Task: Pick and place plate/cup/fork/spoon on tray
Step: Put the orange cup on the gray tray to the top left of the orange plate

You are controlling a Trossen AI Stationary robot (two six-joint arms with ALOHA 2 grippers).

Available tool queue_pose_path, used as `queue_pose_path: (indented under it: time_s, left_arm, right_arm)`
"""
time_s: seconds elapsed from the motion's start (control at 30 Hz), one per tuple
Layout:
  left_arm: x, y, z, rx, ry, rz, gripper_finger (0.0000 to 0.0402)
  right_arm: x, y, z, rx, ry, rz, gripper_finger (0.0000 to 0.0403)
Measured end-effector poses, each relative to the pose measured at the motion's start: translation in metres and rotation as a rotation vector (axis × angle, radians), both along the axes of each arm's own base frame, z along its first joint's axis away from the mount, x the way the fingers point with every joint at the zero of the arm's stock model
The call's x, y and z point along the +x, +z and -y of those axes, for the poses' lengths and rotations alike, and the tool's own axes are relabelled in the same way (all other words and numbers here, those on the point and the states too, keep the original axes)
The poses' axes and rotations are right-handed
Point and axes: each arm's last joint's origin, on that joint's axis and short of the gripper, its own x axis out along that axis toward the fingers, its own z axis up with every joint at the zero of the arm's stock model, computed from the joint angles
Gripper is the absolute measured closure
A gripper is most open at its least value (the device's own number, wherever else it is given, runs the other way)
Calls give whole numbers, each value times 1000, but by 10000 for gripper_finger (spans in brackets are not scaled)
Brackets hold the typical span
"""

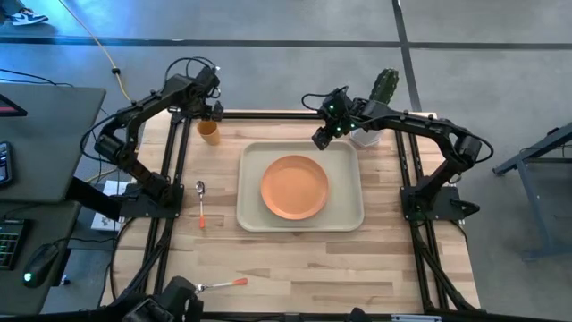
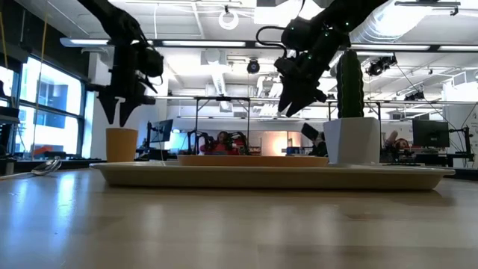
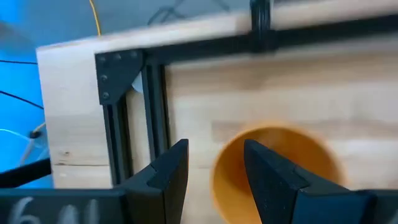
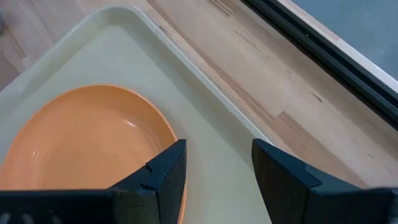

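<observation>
The orange plate [image 1: 295,186] lies in the cream tray [image 1: 347,215] at mid-table. The orange cup [image 1: 208,132] stands upright on the table at the far left. My left gripper [image 3: 214,162] is open just above the cup [image 3: 280,168], one finger over its mouth and one outside its rim, touching nothing. My right gripper [image 4: 217,155] is open and empty above the tray's far edge [image 4: 205,87], beside the plate [image 4: 87,143]. The spoon [image 1: 202,201] lies left of the tray. The fork [image 1: 223,284] lies near the table's near edge.
A white pot [image 1: 365,136] with a green cactus [image 1: 384,87] stands at the far right, close behind my right gripper. Black frame rails [image 1: 174,170] run along the table's left, right and far sides. Bare wood lies between the tray and the near edge.
</observation>
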Motion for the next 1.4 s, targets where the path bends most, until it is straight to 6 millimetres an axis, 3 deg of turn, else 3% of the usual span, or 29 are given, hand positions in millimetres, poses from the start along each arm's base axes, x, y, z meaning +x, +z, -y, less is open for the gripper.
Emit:
queue_pose_path:
  time_s: [0.5, 0.6, 0.77, 0.97, 1.07, 1.2, 1.4]
  left_arm:
    - [-1, -32, -14, -202, -203, -86, 265]
    - [-1, -35, -16, -217, -236, -96, 293]
    - [0, -34, -16, -210, -252, -91, 381]
    - [4, -17, -11, -179, -316, -102, 389]
    - [16, 13, -8, -81, -352, -62, 397]
    - [46, 40, 4, 7, -453, 1, 398]
    - [104, 47, 41, -3, -672, 74, 399]
  right_arm:
    - [-1, 1, 3, -9, 31, 9, 231]
    - [-2, 0, 4, -1, 28, 4, 231]
    - [-3, 1, 3, 15, 8, 9, 231]
    - [-13, 17, -4, 5, -63, 24, 231]
    - [-22, 29, -11, -9, -101, 28, 231]
    - [-37, 41, -18, 8, -165, 20, 231]
    - [-49, 47, -30, 33, -296, -27, 231]
